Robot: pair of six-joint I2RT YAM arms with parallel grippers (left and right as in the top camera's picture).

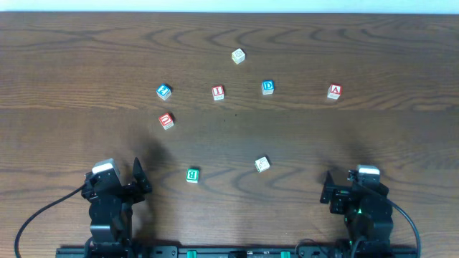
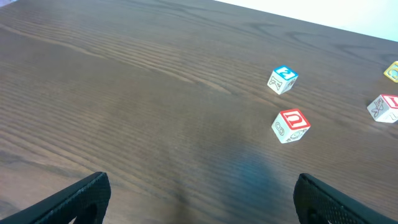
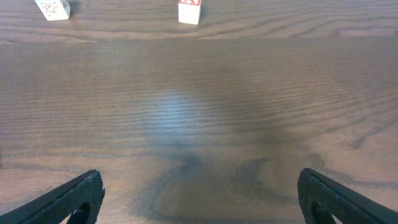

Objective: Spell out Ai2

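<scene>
Our left claw (image 2: 199, 202) has its fingers spread wide with nothing between them. Our right claw (image 3: 199, 196) is the same, agape and empty. Both hover over the near edge of the table (image 1: 72, 72).

Ahead of the left claw and off to its right sits the red U block (image 2: 291, 126) (not wanted for this word), and just beyond it the blue 2 block (image 2: 283, 79). Farther to the right, well apart from the 2 block, is the block we read as I (image 1: 218, 92), though the overhead view is too small for us to be sure of the letter. Far out, almost straight ahead of the right claw, stands the A block (image 3: 189, 11). A blue D block (image 1: 267, 87) lies between the I and the A.

We judge that nothing is spelled yet. The three wanted blocks are scattered, none touching another, and run 2, I, A from left to right. Every pick and placement is still to do.
</scene>
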